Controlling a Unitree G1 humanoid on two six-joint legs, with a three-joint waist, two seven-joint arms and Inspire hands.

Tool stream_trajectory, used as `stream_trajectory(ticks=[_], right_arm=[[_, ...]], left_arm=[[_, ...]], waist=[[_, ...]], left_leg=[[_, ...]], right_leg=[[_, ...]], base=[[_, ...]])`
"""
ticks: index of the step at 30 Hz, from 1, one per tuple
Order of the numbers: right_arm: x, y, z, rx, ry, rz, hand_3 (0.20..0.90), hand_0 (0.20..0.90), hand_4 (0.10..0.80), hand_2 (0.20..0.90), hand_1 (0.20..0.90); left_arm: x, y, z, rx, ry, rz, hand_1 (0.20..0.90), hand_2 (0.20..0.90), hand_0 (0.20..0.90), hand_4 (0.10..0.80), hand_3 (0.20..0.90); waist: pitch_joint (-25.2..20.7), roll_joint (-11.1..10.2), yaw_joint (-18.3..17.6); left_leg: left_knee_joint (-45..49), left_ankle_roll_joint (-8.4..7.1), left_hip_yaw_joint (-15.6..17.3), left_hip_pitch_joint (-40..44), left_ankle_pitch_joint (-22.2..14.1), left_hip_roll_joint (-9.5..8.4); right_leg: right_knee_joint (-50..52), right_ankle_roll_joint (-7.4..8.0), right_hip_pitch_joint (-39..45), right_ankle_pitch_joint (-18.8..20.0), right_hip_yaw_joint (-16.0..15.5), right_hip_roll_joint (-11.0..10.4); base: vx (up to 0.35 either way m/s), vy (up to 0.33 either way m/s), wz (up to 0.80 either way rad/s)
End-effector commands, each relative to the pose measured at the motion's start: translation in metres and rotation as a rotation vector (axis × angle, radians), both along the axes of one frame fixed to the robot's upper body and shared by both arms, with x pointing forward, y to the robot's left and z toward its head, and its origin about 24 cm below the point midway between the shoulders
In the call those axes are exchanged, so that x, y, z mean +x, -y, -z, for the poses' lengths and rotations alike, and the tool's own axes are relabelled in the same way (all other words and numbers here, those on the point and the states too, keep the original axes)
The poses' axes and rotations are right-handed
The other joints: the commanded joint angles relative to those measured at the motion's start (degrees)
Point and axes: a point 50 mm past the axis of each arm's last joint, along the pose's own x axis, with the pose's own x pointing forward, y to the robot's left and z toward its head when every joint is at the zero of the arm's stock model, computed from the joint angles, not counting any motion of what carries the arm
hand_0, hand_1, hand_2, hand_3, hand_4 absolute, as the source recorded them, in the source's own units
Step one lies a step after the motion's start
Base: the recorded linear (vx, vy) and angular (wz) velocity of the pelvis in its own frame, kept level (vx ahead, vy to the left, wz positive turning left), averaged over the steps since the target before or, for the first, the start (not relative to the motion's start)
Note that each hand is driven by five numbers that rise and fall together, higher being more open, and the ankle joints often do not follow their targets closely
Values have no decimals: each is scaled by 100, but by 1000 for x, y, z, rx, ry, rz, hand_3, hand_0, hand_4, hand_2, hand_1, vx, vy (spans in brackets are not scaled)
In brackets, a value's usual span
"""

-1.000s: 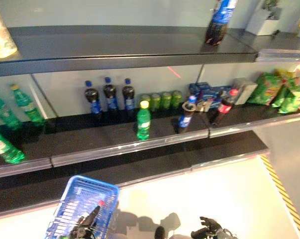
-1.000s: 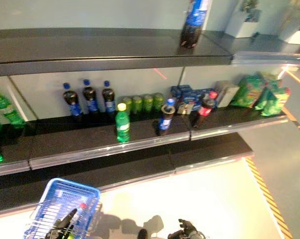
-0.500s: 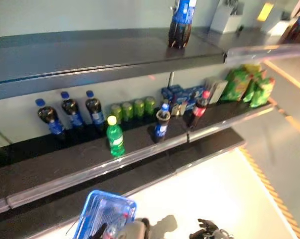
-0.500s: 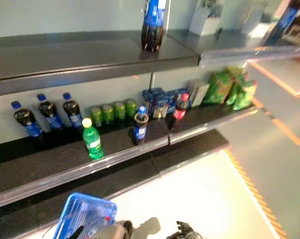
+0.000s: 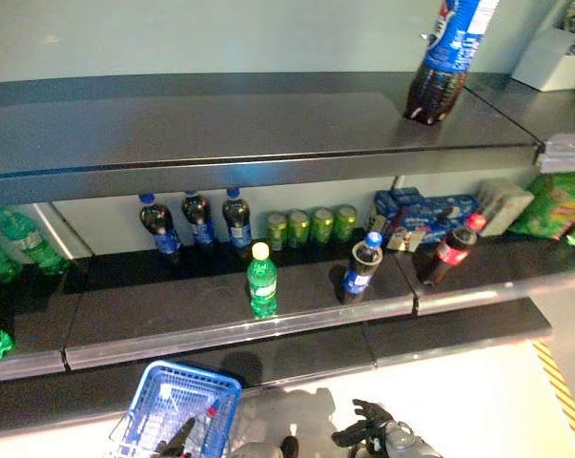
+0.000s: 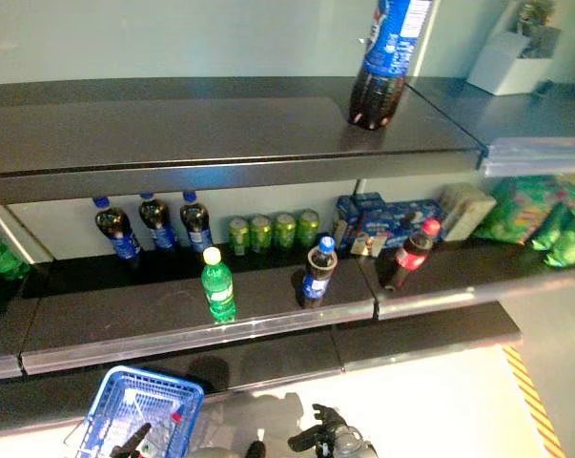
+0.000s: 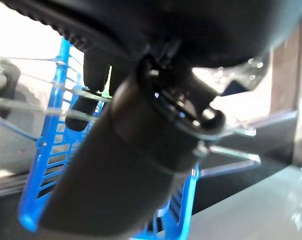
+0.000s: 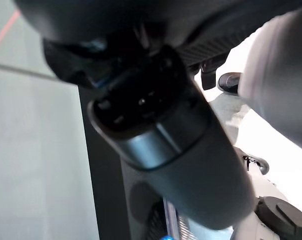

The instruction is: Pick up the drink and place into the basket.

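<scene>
The blue basket (image 5: 194,372) hangs low at the left in front of the shelves. My left hand (image 5: 179,440) is shut on its thin wire handles (image 7: 226,150); the basket's blue wall (image 7: 45,165) shows in the left wrist view. A drink with a red cap (image 5: 209,413) lies inside. My right hand (image 5: 365,429) hangs low at the bottom centre, open and empty, well below the shelf. On the middle shelf a green bottle (image 5: 261,280), a blue-capped cola bottle (image 5: 361,267) and a red-capped bottle (image 5: 451,251) stand near the front edge.
Dark bottles with blue labels (image 5: 196,224), green cans (image 5: 311,226) and blue boxes (image 5: 420,207) stand at the back of the middle shelf. Green bottles (image 5: 10,248) stand at the left, green bags (image 5: 564,205) at the right. A large cola bottle (image 5: 449,57) stands on the top shelf.
The camera has swung, so the whole picture has shifted. The drinks on the shelves stand as before. The basket and my right hand stay low.
</scene>
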Motion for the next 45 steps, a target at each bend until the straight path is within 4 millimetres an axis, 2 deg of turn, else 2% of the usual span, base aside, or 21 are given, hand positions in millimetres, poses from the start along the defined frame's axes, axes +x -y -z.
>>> stream_trajectory(ticks=[1, 4, 6, 9, 12, 16, 18, 21, 23, 26, 28, 29, 32, 34, 35, 36, 37, 40, 42, 43, 45], right_arm=[[28, 15, -15, -14, 102, -56, 900, 900, 800, 900, 900], [31, 27, -17, -43, 106, 17, 900, 900, 800, 900, 900], [33, 36, -18, -54, 112, 50, 900, 900, 800, 900, 900], [39, 42, -21, -60, 124, 47, 900, 900, 800, 900, 900], [35, 43, -19, -58, 116, 52, 900, 900, 800, 900, 900], [30, 43, -15, -53, 101, 91, 900, 900, 800, 900, 900], [26, 39, -13, -45, 93, 104, 900, 900, 800, 900, 900], [26, 26, -12, -6, 104, 92, 900, 900, 800, 900, 900], [36, 13, -19, 9, 159, 17, 900, 900, 800, 900, 900], [46, 2, -29, 42, 227, -49, 900, 900, 800, 900, 900], [57, -8, -42, 58, 283, -129, 900, 900, 800, 900, 900], [65, -16, -53, 71, 348, -218, 900, 900, 800, 900, 900], [79, -24, -83, 100, 440, -387, 900, 900, 800, 900, 900], [83, -26, -94, 124, 505, -458, 900, 900, 800, 900, 900], [89, -25, -108, 144, 534, -483, 900, 900, 800, 900, 900], [98, -17, -133, 178, 586, -518, 900, 900, 800, 900, 900], [100, -13, -142, 189, 609, -536, 900, 900, 800, 900, 900], [111, 5, -197, 238, 780, -598, 900, 900, 800, 900, 900], [114, 12, -227, 271, 927, -575, 900, 900, 800, 900, 900], [117, 16, -249, 301, 1035, -529, 900, 900, 800, 900, 900], [117, 22, -270, 326, 1175, -451, 900, 900, 800, 900, 900]], left_arm=[[57, -9, -23, 129, 241, 65, 300, 300, 300, 100, 200], [56, 3, -18, 75, 203, 82, 300, 300, 300, 100, 200], [52, 9, -14, 58, 177, 98, 300, 300, 300, 100, 200], [41, 13, -10, 56, 157, 87, 300, 300, 300, 100, 200], [39, 14, -9, 65, 150, 79, 300, 300, 300, 100, 200], [55, 17, -13, 67, 182, 167, 300, 300, 300, 100, 200], [63, 21, -14, 70, 191, 227, 300, 300, 300, 100, 200], [67, 21, -16, 86, 172, 307, 300, 300, 300, 100, 200], [61, 11, -16, 127, 116, 336, 300, 300, 300, 100, 200], [60, -1, -19, 170, 71, 348, 300, 300, 300, 100, 200], [62, -14, -24, 190, 67, 311, 300, 300, 300, 100, 200], [65, -21, -27, 193, 99, 259, 300, 300, 300, 100, 200], [60, -24, -27, 184, 138, 180, 300, 300, 300, 100, 200], [58, -22, -26, 171, 117, 188, 300, 300, 300, 100, 200], [55, -21, -25, 174, 106, 200, 300, 300, 300, 100, 200], [51, -20, -23, 179, 93, 217, 300, 300, 300, 100, 200], [50, -20, -22, 176, 88, 220, 300, 300, 300, 100, 200], [42, -22, -19, 161, 81, 208, 300, 300, 300, 100, 200], [40, -22, -18, 159, 79, 214, 300, 300, 300, 100, 200], [38, -21, -18, 160, 77, 210, 300, 300, 300, 100, 200], [35, -20, -17, 166, 71, 210, 300, 300, 300, 100, 200]], waist=[[261, 48, 159], [370, 109, 149], [382, 88, 80], [278, -14, -21], [106, 32, -196], [48, 161, -330], [64, 212, -371], [148, 240, -403], [209, 259, -473], [270, 233, -576], [331, 186, -582], [366, 133, -559], [355, 9, -565], [352, -42, -567], [352, -102, -577], [330, -182, -607], [317, -197, -624], [213, -208, -754], [160, -174, -813], [110, -139, -862], [68, -98, -905]], left_leg=[[-19, -877, 300, -332, -55, 1270], [-348, -1031, 773, -648, 449, 1552], [17, -1008, 1001, -693, 283, 1519], [427, -894, 964, -412, -121, 1354], [229, -886, 914, 77, -205, 1396], [-339, -940, 1055, 463, -348, 1468], [-318, -910, 1030, 500, -432, 1386], [-244, -797, 1012, 613, -641, 1192], [-220, -665, 941, 668, -722, 1101], [-107, -583, 821, 640, -784, 1067], [40, -617, 942, 643, -818, 1153], [152, -704, 1122, 640, -876, 1299], [284, -860, 1352, 676, -876, 1597], [327, -900, 1380, 631, -836, 1659], [323, -926, 1428, 595, -774, 1721], [255, -978, 1481, 561, -661, 1812], [215, -996, 1492, 566, -625, 1839], [-106, -1088, 1500, 680, -484, 1918], [-303, -1129, 1531, 795, -436, 1945], [-423, -1148, 1575, 877, -429, 1949], [-520, -1140, 1649, 960, -443, 1939]], right_leg=[[-301, 45, 294, 340, -465, 236], [-472, -134, 350, 325, -954, 355], [-492, -209, 340, 315, -1051, 320], [-494, -228, 217, 388, -993, 199], [-437, -244, 103, 393, -841, 253], [-537, -57, 204, 490, -805, 172], [-636, 30, 291, 578, -720, 110], [-603, 267, 163, 798, -659, -66], [-427, 323, 57, 784, -382, -76], [-161, 342, -60, 695, 28, -33], [-125, 417, -146, 786, -51, -212], [-229, 431, -125, 819, -212, -327], [-292, 320, -1, 722, -404, -244], [-241, 272, 13, 658, -415, -196], [-254, 235, 45, 645, -438, -162], [-304, 193, 104, 618, -485, -110], [-319, 179, 123, 605, -501, -89], [-371, 183, 164, 562, -516, -43], [-412, 214, 183, 564, -538, -46], [-463, 251, 203, 578, -546, -59], [-519, 285, 247, 583, -536, -71]], base=[[-203, -350, 42], [-256, -291, 52], [-221, -101, 87], [-133, 83, 12], [-107, 148, -17], [-80, 215, 14], [-57, 237, 6], [-13, 214, 3], [-23, 104, -15], [-16, -44, -15], [-63, -170, 6], [-80, -282, 2], [11, -242, -29], [14, -166, -15], [9, -182, 3], [3, -121, 3], [12, -94, 3], [22, 11, -3], [26, 44, -2], [23, 53, -2], [20, 53, -3]])
